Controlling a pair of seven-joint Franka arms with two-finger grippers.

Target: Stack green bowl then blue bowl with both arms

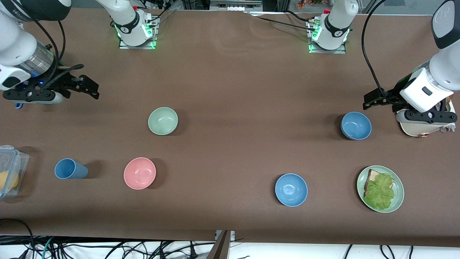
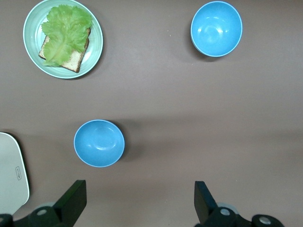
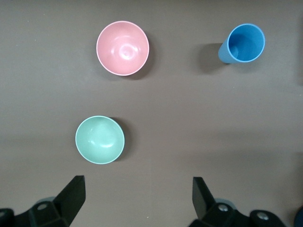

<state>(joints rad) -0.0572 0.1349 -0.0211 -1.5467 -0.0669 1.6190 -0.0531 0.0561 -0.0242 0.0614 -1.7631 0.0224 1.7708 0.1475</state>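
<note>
The green bowl (image 1: 162, 121) stands upright and empty on the brown table, toward the right arm's end; it also shows in the right wrist view (image 3: 99, 139). The duller blue bowl (image 1: 355, 125) stands toward the left arm's end and shows in the left wrist view (image 2: 99, 143). My right gripper (image 1: 88, 88) hangs open and empty over bare table, apart from the green bowl; its jaws stand wide in the right wrist view (image 3: 137, 198). My left gripper (image 1: 372, 99) hangs open and empty over the table beside the blue bowl, jaws wide in its wrist view (image 2: 137, 198).
A brighter blue bowl (image 1: 291, 189), a pink bowl (image 1: 139, 173) and a blue cup (image 1: 70, 169) lie nearer the camera. A green plate (image 1: 398, 201) holds bread and lettuce. A white object (image 1: 413, 127) sits under the left wrist. A clear box (image 1: 10, 169) stands at the right arm's end.
</note>
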